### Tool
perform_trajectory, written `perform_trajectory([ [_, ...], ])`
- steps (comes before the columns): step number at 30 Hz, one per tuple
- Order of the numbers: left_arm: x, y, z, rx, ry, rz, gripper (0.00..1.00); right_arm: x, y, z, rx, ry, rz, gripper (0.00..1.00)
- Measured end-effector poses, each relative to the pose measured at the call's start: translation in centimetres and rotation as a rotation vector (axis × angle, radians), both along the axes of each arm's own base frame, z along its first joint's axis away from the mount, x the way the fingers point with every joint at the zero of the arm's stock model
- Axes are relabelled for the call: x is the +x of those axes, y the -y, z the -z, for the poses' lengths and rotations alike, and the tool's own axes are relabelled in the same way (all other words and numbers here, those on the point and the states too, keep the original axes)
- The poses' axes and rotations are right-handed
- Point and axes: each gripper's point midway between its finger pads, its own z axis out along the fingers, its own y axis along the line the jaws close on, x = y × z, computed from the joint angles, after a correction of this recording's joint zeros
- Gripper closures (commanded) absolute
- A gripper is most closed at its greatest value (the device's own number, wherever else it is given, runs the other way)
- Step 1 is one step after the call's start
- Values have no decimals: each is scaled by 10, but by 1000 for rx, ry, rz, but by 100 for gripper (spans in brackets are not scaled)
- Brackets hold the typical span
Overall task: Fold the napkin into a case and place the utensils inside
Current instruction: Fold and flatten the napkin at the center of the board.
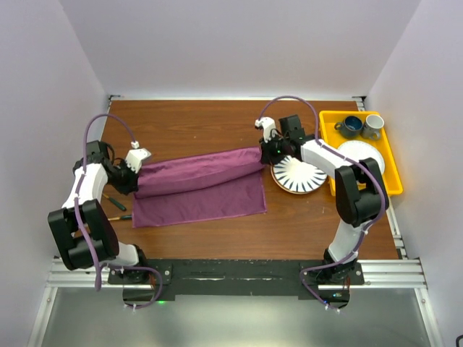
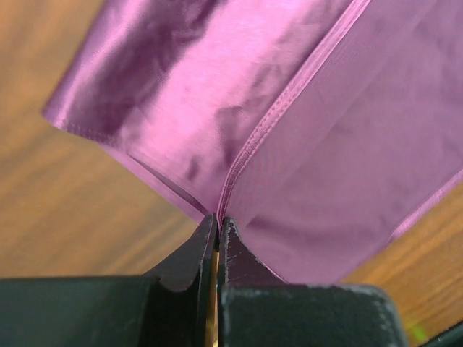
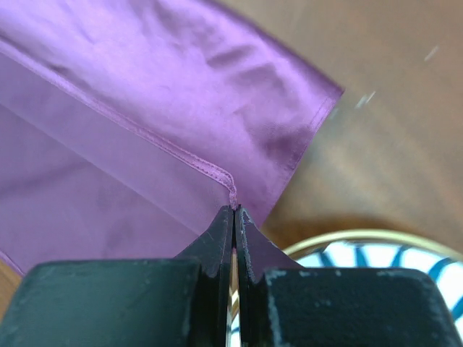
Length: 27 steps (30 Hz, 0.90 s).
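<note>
1. The left gripper [image 1: 137, 172] is pinched tight on the hem of the napkin [image 1: 199, 195] at the cloth's left end. Its wrist view shows the fingertips closed on the seam, with two layers of plum cloth fanning away from them
2. The right gripper [image 1: 265, 155] is likewise clamped fully together and holds the hem at the cloth's right end. It sits just beside the striped plate [image 1: 293, 182], whose yellowish rim shows below the fingers in the wrist view
3. A band of the napkin runs taut between the two grippers across the middle of the table [image 1: 217, 119], slanting toward the far right. It is folded over a wider layer lying flat on the wood nearer the arms
4. Two thin utensils [image 1: 114, 202] lie on the table by the left arm, close to the napkin's near-left corner. They are too small to tell what kind they are, or whether they touch the cloth
5. A yellow tray [image 1: 394, 177] at the table's right side holds two mugs [image 1: 350, 127] and a white plate [image 1: 365, 153], with the striped plate just beside its left wall
</note>
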Motion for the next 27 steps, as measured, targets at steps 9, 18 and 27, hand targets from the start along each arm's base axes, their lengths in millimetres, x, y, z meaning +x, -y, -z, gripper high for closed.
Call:
perform_trajectory([
  [9,-11,1,3,7,-41,25,100,-23,4,12,-31,-59,-74,100],
  [18,-26,-2,-6,66,-38,98,100,-58,3,-22,5,-31,-150,100],
  [27,-48,-4,7,101,-96,153,100,-94,3,11,-46,-128,-225,100],
])
